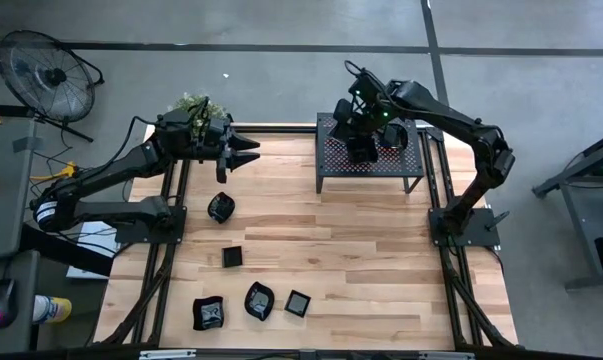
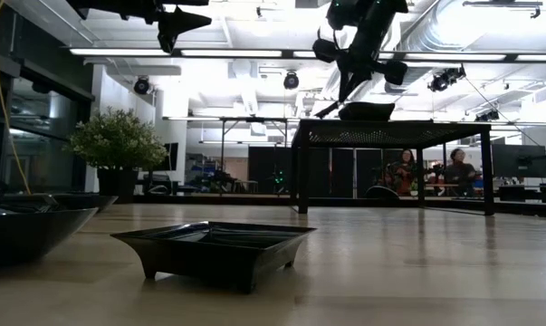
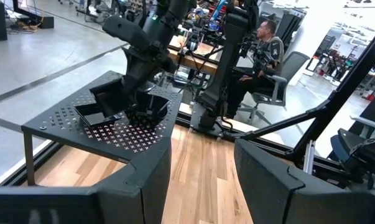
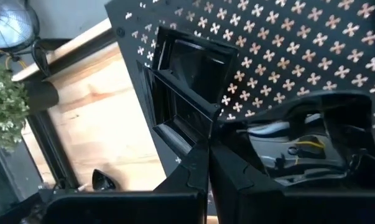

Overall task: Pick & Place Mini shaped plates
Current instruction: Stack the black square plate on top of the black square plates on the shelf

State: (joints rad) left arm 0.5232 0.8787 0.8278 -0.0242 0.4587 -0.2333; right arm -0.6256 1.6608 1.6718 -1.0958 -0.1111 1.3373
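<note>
From above: five plates point(image 1: 221, 207) scattered on desk point(image 1: 381, 260), left pincer point(image 1: 249, 152) part open above it, empty. Level: square plate point(image 2: 214, 249) nearest. Wrist views: right pincer point(image 4: 209, 149) clenched on square plate's rim, over rack point(image 4: 311, 56) with two plates point(image 4: 190, 81).

Five black mini plates point(image 1: 233, 257) on table, two on rack point(image 1: 331, 182)
</note>
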